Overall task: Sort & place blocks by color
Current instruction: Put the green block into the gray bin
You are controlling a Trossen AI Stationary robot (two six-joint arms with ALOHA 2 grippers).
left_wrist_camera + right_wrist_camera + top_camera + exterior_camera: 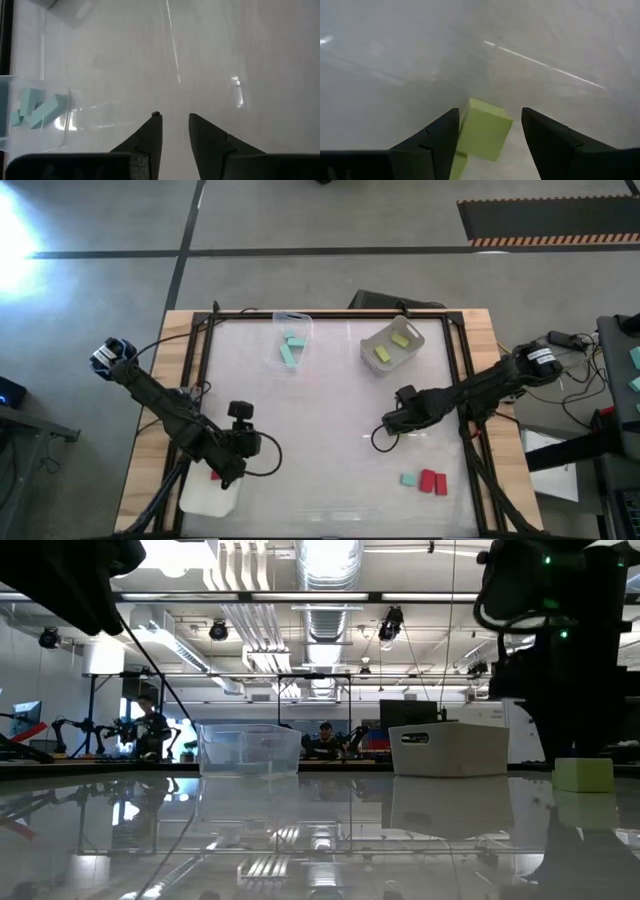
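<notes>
1. The right gripper [490,145] stands with its dark fingers spread wide, a yellow-green block [484,129] lying between them. I see a gap on the one side and cannot be sure the other finger is clear, so I would not call it gripped.
2. From above, this gripper [392,423] sits mid-table, a little right of centre, low over the surface.
3. The step in hand looks like the pick-up of that block. Next the fingers must close squarely on its flat sides and lift, then carry it to the grey tray [392,346] at the far side, where two like-coloured blocks [391,347] already lie.
4. The left gripper [175,131] has its fingers nearly together with nothing between them. It waits near the front left corner [232,452] above a white tray [210,496], with a red block [215,474] just at its edge.
5. A clear tray [292,340] at the far side holds the teal blocks [291,352].
6. Near the front right, a teal block [408,479] and two red blocks [434,481] lie loose, still unsorted.
7. The blocks are small, matte, sharp-edged bricks. The table [330,440] is glossy white and mirrors the ceiling lights, so it is likely slick. The trays are thin plastic with rounded rims.
</notes>
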